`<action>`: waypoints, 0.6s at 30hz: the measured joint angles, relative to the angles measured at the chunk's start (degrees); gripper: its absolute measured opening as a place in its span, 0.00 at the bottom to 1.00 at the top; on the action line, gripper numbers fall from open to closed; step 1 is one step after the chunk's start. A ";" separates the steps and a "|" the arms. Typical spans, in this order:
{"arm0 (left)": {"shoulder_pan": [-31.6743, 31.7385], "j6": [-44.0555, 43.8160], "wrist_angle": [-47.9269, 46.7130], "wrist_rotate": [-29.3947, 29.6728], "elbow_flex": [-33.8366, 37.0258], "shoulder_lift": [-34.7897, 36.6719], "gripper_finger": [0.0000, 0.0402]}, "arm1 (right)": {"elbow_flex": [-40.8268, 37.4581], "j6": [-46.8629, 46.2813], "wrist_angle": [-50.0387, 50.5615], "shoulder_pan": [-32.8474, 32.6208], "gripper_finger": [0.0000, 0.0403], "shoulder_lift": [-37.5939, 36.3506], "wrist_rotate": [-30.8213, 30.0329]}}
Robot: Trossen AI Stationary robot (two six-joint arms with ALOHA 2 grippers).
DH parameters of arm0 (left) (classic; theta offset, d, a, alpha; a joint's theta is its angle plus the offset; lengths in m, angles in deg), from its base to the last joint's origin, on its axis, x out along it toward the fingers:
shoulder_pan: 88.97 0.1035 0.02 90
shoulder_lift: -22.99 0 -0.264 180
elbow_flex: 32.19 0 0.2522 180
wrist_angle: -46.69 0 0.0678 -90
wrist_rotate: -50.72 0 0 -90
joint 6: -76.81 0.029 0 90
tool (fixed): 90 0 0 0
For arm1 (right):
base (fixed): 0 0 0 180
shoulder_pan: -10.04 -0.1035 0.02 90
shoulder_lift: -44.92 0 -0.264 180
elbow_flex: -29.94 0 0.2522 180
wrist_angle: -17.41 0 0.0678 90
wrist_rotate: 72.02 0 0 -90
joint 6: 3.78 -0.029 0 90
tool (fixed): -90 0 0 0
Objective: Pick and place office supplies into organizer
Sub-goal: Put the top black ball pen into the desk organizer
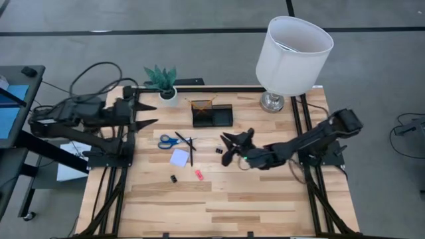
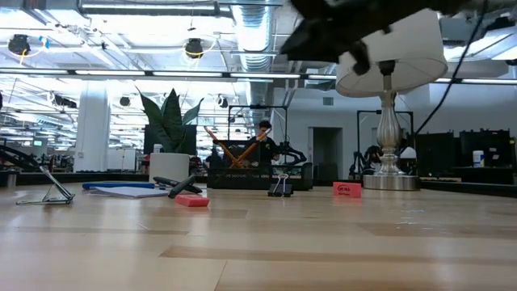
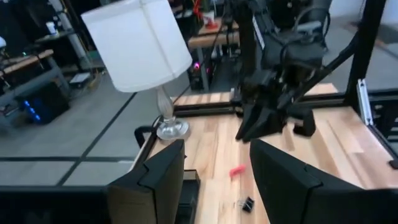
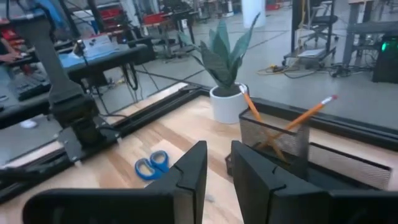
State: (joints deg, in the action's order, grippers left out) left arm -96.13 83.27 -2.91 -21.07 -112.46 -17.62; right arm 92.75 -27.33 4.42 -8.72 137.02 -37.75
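The black organizer (image 1: 212, 115) stands at the table's far middle, with two orange pens (image 1: 201, 103) leaning crossed in its cup section (image 4: 273, 140). Blue-handled scissors (image 1: 171, 140), a black pen (image 1: 190, 150) and the lavender note pad (image 1: 180, 158) lie flat near the centre. One black clip (image 1: 218, 151) sits beside the right gripper and another (image 1: 173, 178) is nearer me. A pink piece (image 1: 198, 174) lies close by. My right gripper (image 1: 230, 147) hovers open above the table, right of the pad, holding nothing. My left gripper (image 1: 147, 114) waits open at the left edge.
A white-shaded lamp (image 1: 292, 56) stands at the far right corner on a metal base (image 1: 272, 101). A white pot with a green plant (image 1: 163, 85) stands left of the organizer. Bare wood fills the near half of the table (image 1: 219, 206). Black frame rails run along both sides.
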 joint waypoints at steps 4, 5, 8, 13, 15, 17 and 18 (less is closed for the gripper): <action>0.00 0.02 -0.11 -1.56 2.61 5.20 0.44 | 5.93 -1.32 -0.46 1.67 0.17 6.65 0.25; 0.00 0.00 -0.19 -2.16 2.91 6.13 0.44 | 7.54 -1.51 -0.46 2.06 0.17 8.42 0.80; 0.00 -0.02 -0.96 -3.99 2.96 8.07 0.44 | 12.45 -1.75 -0.21 2.78 0.17 13.20 1.58; 0.00 -0.07 -1.81 -8.02 2.99 10.36 0.44 | 20.79 -1.86 -0.26 3.34 0.17 20.34 1.71; 0.00 -0.11 -2.95 -9.04 2.96 10.89 0.44 | 23.95 -1.94 0.56 3.71 0.17 23.02 1.46; 0.00 -0.74 -4.40 -10.35 2.96 11.11 0.44 | 26.97 -1.95 1.56 4.20 0.17 25.34 0.56; 0.00 -1.29 -5.38 -10.80 2.96 11.20 0.44 | 28.56 -2.11 1.92 4.47 0.17 26.68 0.12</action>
State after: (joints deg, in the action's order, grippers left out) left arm -96.13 81.98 -8.29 -31.88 -109.50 -6.42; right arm 121.31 -29.44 6.34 -4.25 163.70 -37.63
